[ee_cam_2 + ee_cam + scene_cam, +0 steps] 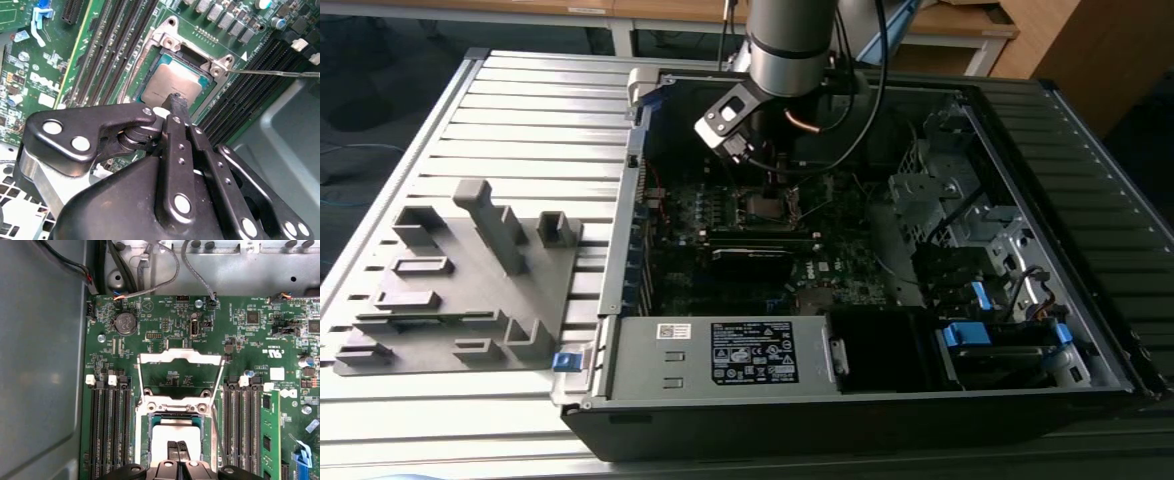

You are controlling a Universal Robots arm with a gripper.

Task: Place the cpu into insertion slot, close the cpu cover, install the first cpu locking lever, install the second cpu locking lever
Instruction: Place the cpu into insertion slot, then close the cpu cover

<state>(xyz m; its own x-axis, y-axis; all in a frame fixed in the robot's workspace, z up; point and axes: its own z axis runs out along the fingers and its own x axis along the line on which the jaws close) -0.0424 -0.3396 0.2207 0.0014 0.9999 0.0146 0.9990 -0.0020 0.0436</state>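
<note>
On my exterior feed a grey slatted surface (520,110) carries an open computer case (854,410), with a grey moulded fixture (467,270) lying beside it on the exterior view's left. The arm (787,40) reaches down into the case, over the motherboard's socket area.

In the second wrist view I see the pincer (175,102) clenched, its two fingertips pressed together with nothing between them. It sits just over one edge of the cpu (172,82); I cannot tell whether it touches the chip. The cpu lies flat in the socket, silver top up. In the first wrist view the cpu cover (180,356) is swung open, away from the socket, its frame toward the coin battery (126,323). Black memory slots (107,425) flank the socket on both sides. In the second wrist view a thin metal lever (275,73) sticks out from the socket's corner across the slots, unlatched.
</note>
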